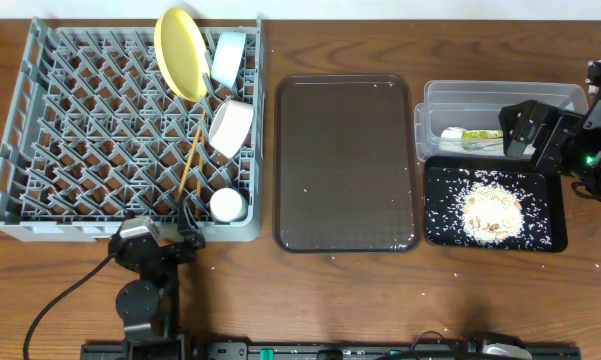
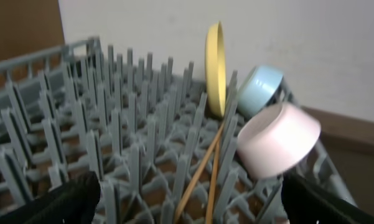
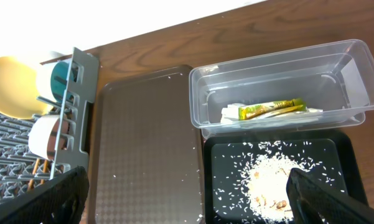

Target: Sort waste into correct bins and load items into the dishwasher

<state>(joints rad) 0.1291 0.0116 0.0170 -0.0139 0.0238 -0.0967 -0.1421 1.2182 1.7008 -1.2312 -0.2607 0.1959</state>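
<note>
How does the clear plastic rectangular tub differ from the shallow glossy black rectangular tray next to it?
The clear plastic rectangular tub is see-through with tall walls; the shallow glossy black rectangular tray is opaque and low-rimmed. The tub holds a green-and-yellow wrapper and a white paper napkin; the tray holds whitish rice scraps. Both are rectangular, similar in footprint, and sit side by side.
</note>
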